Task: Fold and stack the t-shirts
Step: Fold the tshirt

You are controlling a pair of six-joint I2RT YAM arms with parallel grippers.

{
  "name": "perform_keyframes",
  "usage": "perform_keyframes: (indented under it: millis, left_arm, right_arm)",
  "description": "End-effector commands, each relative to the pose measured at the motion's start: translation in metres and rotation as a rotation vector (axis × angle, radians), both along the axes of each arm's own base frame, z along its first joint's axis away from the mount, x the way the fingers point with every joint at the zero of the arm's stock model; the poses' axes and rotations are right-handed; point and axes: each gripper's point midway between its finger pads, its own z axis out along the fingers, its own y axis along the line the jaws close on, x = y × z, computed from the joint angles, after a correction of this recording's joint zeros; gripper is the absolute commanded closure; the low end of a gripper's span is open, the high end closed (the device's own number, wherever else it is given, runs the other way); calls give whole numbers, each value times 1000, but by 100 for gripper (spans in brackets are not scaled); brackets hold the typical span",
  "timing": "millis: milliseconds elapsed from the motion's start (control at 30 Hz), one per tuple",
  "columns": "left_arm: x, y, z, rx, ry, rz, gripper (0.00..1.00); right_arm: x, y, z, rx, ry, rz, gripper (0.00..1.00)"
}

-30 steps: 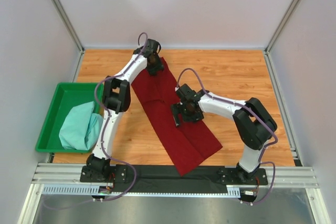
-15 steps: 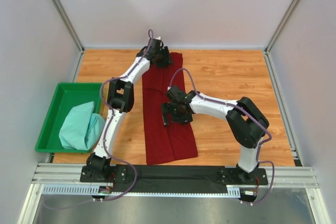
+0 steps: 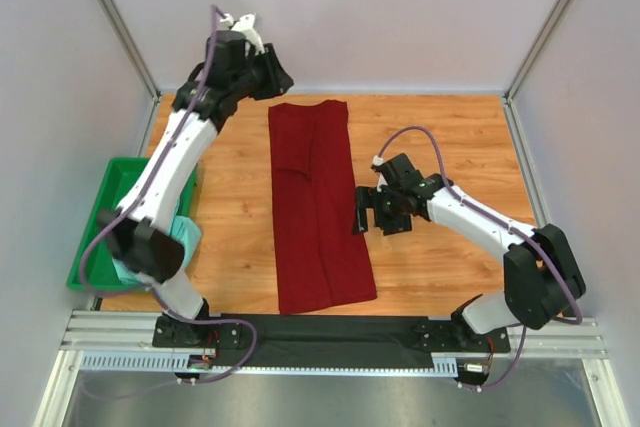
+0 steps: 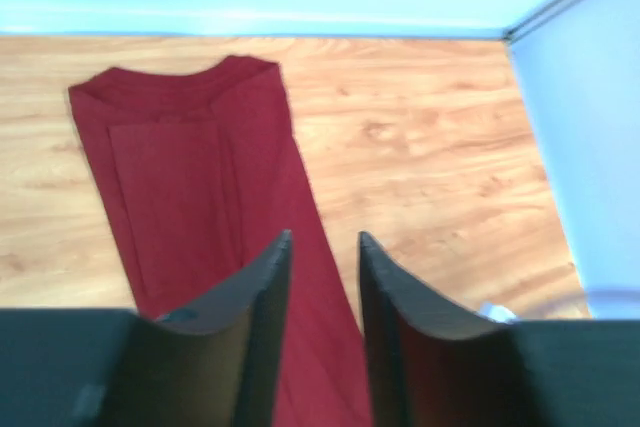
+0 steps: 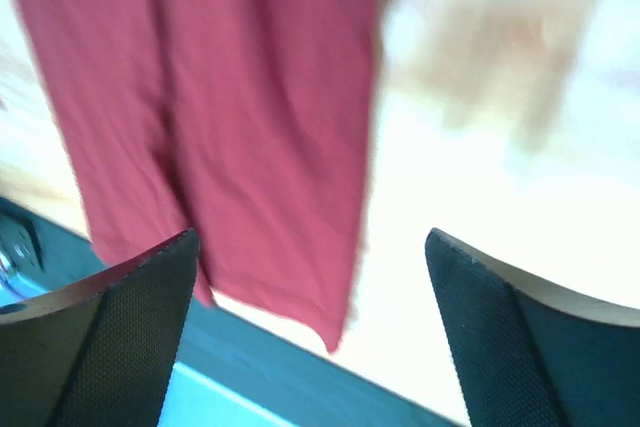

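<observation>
The maroon t-shirt (image 3: 315,207) lies flat on the wooden table, folded lengthwise into a long strip with its collar at the far end. It also shows in the left wrist view (image 4: 190,157) and the right wrist view (image 5: 220,97). My left gripper (image 3: 283,81) is raised near the back wall above the collar end, slightly open and empty (image 4: 323,237). My right gripper (image 3: 359,218) is wide open and empty (image 5: 310,235), just right of the shirt's right edge. The mint t-shirt (image 3: 187,235) lies bunched in the tray, mostly hidden by my left arm.
A bright green plastic tray (image 3: 100,217) stands at the table's left edge. A black strip and metal rail (image 3: 330,332) run along the near edge. White walls close in the back and both sides.
The maroon shirt swung from a diagonal to lie straight. My left gripper let go of the collar end and rose up and left. My right gripper moved right, off the shirt.
</observation>
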Motion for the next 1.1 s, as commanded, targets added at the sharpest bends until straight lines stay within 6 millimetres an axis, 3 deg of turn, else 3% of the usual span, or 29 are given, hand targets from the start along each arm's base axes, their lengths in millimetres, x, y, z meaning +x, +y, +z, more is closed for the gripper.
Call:
perform_keyframes:
  millis: [0, 33, 67, 100, 133, 167, 267, 300, 400, 533, 600, 700, 933, 1067]
  left_arm:
    - [-84, 15, -84, 92, 280, -45, 63]
    - [-110, 10, -99, 104, 325, -72, 64]
    - [-136, 13, -90, 83, 305, -86, 64]
    - [-170, 16, -139, 86, 434, -92, 64]
    - [-188, 11, -151, 69, 449, -111, 64]
    - [-220, 20, -180, 64, 521, -112, 64]
    - [-267, 29, -212, 60, 628, -101, 64]
    - [-286, 38, -235, 87, 690, -88, 63]
    - [-321, 43, -259, 100, 781, -71, 62]
    - [-350, 49, -274, 140, 863, 3, 60]
    - [-364, 43, -277, 127, 918, 16, 60]
    - [-374, 33, -281, 139, 927, 17, 59]
    - [-391, 50, -305, 214, 1012, 144, 61]
    - [-398, 45, -318, 174, 1028, 139, 61]
  right_arm:
    - [-35, 4, 1, 99, 73, 89, 12]
    - [-44, 1, 0, 109, 85, 85, 16]
    - [-50, 1, 0, 122, 99, 80, 20]
    - [-59, -3, -7, 121, 131, 54, 32]
    - [-63, -4, -5, 134, 131, 47, 35]
    - [-69, -5, -7, 146, 154, 40, 36]
    - [-86, -9, -13, 177, 210, 0, 36]
    - [-90, -9, -14, 187, 220, -9, 36]
    - [-104, -14, -24, 198, 272, -35, 36]
    - [-118, -23, -36, 170, 317, -23, 43]
    - [-121, -30, -39, 162, 338, -29, 49]
    - [-128, -34, -48, 189, 363, -60, 50]
    - [-133, -26, -62, 259, 394, -59, 55]
    - [-132, -27, -66, 247, 399, -59, 58]
